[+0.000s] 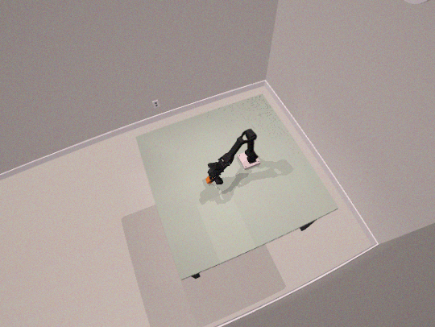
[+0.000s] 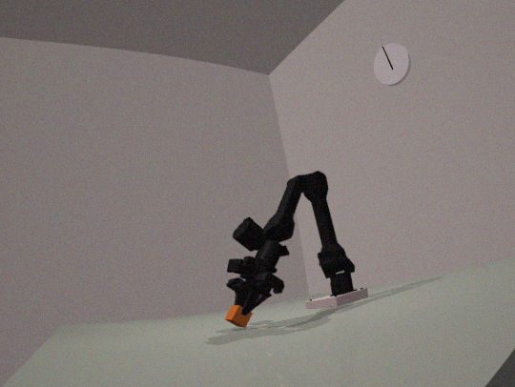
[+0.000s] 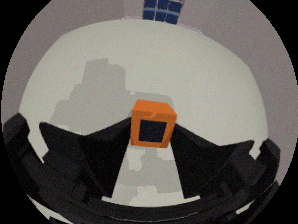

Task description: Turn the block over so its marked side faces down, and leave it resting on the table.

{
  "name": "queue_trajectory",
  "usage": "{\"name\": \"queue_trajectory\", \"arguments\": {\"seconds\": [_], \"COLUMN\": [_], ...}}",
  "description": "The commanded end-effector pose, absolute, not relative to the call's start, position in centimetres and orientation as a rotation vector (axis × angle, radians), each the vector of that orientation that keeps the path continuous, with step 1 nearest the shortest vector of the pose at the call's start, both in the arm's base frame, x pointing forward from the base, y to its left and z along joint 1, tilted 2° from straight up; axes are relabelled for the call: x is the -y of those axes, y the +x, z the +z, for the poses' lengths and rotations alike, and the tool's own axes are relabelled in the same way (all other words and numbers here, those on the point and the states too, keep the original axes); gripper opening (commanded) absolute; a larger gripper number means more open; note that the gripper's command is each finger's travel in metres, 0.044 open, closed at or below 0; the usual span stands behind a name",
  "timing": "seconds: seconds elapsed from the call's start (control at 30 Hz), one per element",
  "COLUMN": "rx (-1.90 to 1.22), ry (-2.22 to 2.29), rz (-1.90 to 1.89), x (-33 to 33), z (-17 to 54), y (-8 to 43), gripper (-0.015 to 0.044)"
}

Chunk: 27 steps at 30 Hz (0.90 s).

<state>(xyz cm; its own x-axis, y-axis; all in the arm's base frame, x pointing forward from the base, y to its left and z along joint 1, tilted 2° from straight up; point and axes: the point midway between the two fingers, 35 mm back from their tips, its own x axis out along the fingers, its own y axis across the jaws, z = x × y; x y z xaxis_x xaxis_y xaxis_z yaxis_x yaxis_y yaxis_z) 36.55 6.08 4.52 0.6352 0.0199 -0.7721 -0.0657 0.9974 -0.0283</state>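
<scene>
The orange block (image 1: 209,180) (image 2: 237,316) (image 3: 154,107) is held tilted, low over the pale green table (image 1: 274,209) (image 2: 362,348) (image 3: 215,85). Its dark square mark (image 3: 152,131) is on the face turned back toward the wrist camera, up along the fingers. My gripper (image 1: 210,178) (image 2: 241,309) (image 3: 150,123) is shut on the block, with one finger on each side, and slants outward and down from the arm. Whether the block's lowest edge touches the table cannot be told. Its underside is hidden in the wrist view.
The arm's pink base plate (image 1: 245,161) (image 2: 329,300) stands on the table behind the gripper. The arm's shadow falls on the table around the block. The table's outer edge (image 1: 159,213) lies beyond the block, away from the base.
</scene>
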Motion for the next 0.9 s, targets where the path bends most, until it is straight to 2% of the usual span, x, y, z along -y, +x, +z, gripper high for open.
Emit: {"name": "queue_trajectory", "arguments": {"seconds": [0.0,0.87], "rx": [-0.826,-0.485], "ry": [-0.063,-0.046], "rz": [0.049,0.054], "x": [-6.0,-5.7], "z": [3.7,3.1], "y": [36.6,35.3], "gripper": [0.0000,0.0000]}}
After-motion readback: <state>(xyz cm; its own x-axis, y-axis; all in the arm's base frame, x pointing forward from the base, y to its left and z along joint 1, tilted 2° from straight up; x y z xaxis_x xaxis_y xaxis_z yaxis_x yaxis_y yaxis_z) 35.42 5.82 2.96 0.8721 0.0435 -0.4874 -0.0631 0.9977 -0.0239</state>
